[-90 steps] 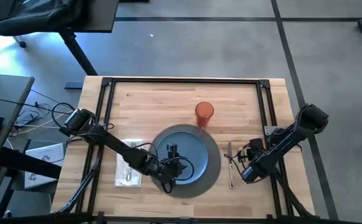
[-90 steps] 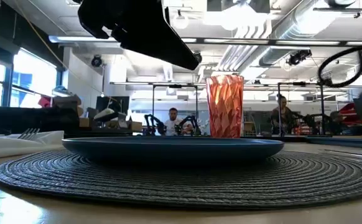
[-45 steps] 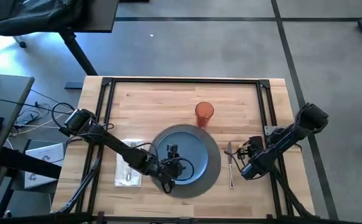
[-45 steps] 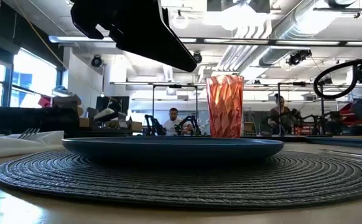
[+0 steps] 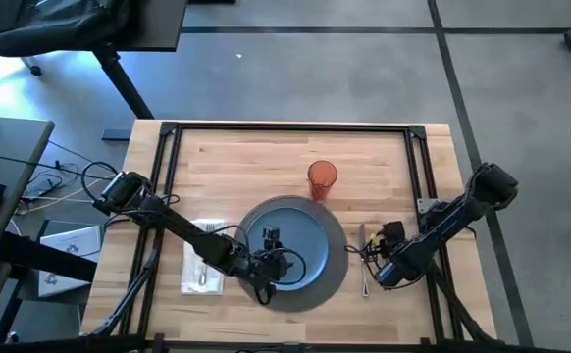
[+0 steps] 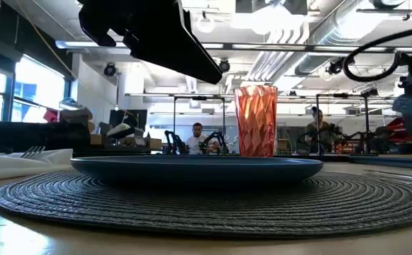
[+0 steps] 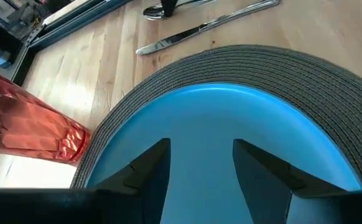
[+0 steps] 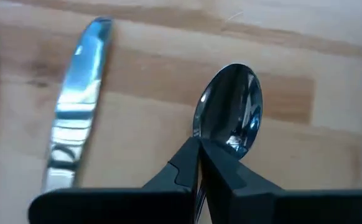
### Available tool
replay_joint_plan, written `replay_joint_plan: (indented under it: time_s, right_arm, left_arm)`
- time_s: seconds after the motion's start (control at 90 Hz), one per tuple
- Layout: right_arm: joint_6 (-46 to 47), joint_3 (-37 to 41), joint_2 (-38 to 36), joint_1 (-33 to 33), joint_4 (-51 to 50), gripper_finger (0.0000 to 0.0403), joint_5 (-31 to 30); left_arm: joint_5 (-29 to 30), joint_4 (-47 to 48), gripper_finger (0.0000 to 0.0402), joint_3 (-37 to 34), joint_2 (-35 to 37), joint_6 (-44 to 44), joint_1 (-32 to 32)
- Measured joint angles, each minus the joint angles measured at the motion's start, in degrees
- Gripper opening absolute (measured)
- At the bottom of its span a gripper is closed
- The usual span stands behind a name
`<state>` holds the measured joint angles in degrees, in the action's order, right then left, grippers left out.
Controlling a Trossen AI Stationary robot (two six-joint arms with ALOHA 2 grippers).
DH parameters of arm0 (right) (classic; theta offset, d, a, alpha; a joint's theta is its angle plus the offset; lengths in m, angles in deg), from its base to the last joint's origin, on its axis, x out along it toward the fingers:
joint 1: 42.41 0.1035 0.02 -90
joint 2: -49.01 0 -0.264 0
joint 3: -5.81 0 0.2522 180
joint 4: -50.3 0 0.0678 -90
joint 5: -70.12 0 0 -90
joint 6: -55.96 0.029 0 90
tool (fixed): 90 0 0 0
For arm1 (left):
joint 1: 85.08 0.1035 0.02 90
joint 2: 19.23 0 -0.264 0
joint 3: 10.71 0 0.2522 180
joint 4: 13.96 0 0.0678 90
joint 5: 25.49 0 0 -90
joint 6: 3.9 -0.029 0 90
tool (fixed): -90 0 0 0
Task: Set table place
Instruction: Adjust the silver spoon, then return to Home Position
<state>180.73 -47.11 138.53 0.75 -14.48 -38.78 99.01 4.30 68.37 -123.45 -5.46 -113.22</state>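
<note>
A round blue plate (image 5: 300,235) lies on the dark grey woven placemat (image 5: 337,265) on the wooden table (image 5: 246,157). An orange faceted cup (image 5: 322,179) stands just beyond the mat's far edge. A knife (image 5: 362,257) lies on the wood to the right of the mat. My left gripper (image 7: 196,168) hangs open above the plate (image 7: 218,137), touching nothing. My right gripper (image 8: 199,146), just right of the knife (image 8: 75,118), is shut on a spoon (image 8: 231,118). The spoon lies side by side with the knife. My right gripper pinches the spoon's neck (image 8: 201,138), just behind the bowl, between its two fingers. The bowl sticks out past the fingertips, hollow side up, and the handle runs back under the gripper, hidden by it. I cannot tell whether the spoon rests on the wood.
A white napkin (image 5: 202,267) with a fork (image 6: 32,151) on it lies left of the mat. Black frame rails (image 5: 285,127) edge the tabletop. Bare wood stretches across the table's far half behind the cup (image 6: 255,120).
My right gripper, still shut on the spoon, has gone down and a little toward the table's left, closer to the knife. My left gripper stays open above the plate.
</note>
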Motion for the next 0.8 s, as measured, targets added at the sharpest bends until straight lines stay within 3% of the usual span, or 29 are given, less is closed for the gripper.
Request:
replay_joint_plan:
  time_s: [0.211, 0.367, 0.622, 0.8]
  right_arm:
    - [-3.8, -0.3, 0.0, 0.0, 3.1, 0.0000, -0.8]
    - [-4.9, -3.1, 0.2, 0.0, -0.8, 0.0000, 1.5]
    - [-7.8, -7.6, 0.2, 0.0, -6.4, 0.0000, 0.4]
    - [-13.3, -10.8, 0.2, -0.5, -7.3, 0.0000, -7.4]
  left_arm:
    - [0.0, 0.2, 0.0158, 0.0, 0.0, 0.0, 0.0]
    - [0.0, 0.2, 0.0158, 0.0, 0.0, 0.0, 0.0]
    - [0.0, -1.5, 0.0158, 0.0, 0.0, 0.0, 0.0]
    - [-0.1, 0.0, 0.0158, 0.8, 1.4, 0.0, -0.6]
